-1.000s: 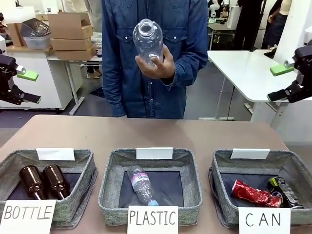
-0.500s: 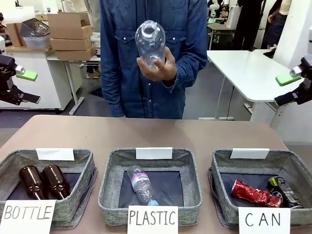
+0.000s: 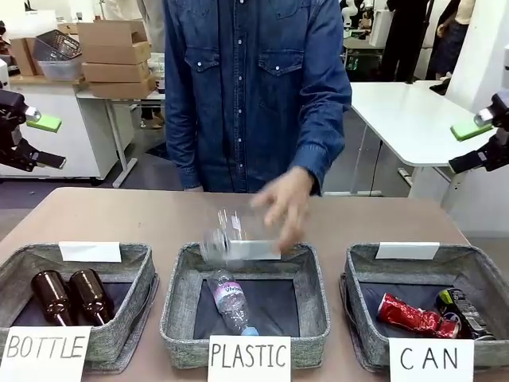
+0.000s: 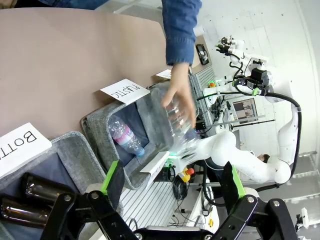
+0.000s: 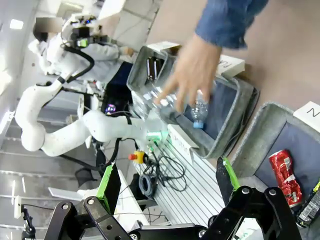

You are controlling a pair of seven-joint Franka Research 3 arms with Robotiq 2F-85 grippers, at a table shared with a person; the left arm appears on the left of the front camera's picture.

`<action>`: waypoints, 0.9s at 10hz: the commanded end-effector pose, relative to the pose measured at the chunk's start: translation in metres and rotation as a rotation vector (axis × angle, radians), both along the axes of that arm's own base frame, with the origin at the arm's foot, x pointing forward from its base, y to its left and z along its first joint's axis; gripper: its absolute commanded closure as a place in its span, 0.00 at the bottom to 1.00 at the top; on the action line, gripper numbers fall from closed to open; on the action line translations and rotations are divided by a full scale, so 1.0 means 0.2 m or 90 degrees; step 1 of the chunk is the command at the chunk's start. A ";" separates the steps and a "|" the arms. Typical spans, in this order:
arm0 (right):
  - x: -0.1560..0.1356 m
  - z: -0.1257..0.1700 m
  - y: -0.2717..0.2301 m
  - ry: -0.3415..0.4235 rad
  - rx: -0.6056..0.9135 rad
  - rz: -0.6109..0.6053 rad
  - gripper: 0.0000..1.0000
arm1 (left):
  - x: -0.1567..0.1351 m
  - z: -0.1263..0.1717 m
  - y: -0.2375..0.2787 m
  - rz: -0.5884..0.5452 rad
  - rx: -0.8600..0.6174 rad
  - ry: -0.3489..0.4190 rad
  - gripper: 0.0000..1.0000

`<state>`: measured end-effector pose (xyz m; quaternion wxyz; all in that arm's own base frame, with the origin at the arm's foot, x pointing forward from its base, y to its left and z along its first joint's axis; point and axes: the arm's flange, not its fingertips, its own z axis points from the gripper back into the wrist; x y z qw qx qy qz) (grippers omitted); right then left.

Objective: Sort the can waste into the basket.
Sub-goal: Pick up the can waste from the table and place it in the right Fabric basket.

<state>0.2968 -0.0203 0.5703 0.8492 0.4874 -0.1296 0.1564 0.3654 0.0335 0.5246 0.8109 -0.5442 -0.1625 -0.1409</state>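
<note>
The red can (image 3: 417, 317) and the dark can (image 3: 465, 310) lie side by side in the grey basket (image 3: 355, 274) behind the "CAN" card (image 3: 429, 358), at the front right. In the right wrist view the red can (image 5: 283, 170) and the dark can (image 5: 310, 207) rest on that basket's (image 5: 250, 150) dark base. My left gripper (image 3: 46, 143) hangs open in the air at the far left, away from the table. Equally high at the far right, my right gripper (image 3: 471, 147) is open and holds nothing. Both sets of green-padded fingers (image 4: 112, 177) (image 5: 225, 177) stand wide apart.
A person's hand (image 3: 282, 207) lowers a clear plastic bottle (image 3: 227, 239) over the middle "PLASTIC" basket (image 3: 176, 294), which holds another clear bottle (image 3: 231, 301). The left "BOTTLE" basket (image 3: 143, 274) holds two brown glass bottles (image 3: 71, 296). Bare brown tabletop (image 3: 119, 215) lies behind the baskets.
The person's hand has dropped from chest height to just above the middle basket with the clear bottle. My right gripper drifted slightly right a second ago; the left one stayed put.
</note>
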 end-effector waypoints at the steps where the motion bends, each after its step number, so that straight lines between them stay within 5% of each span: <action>1: 0.00 -0.01 0.00 -0.009 -0.002 0.008 0.00 | -0.01 0.02 0.01 -0.004 0.000 0.006 0.00; 9: 0.00 -0.01 0.00 -0.009 -0.002 0.008 0.00 | -0.01 0.02 0.01 -0.004 0.000 0.006 0.00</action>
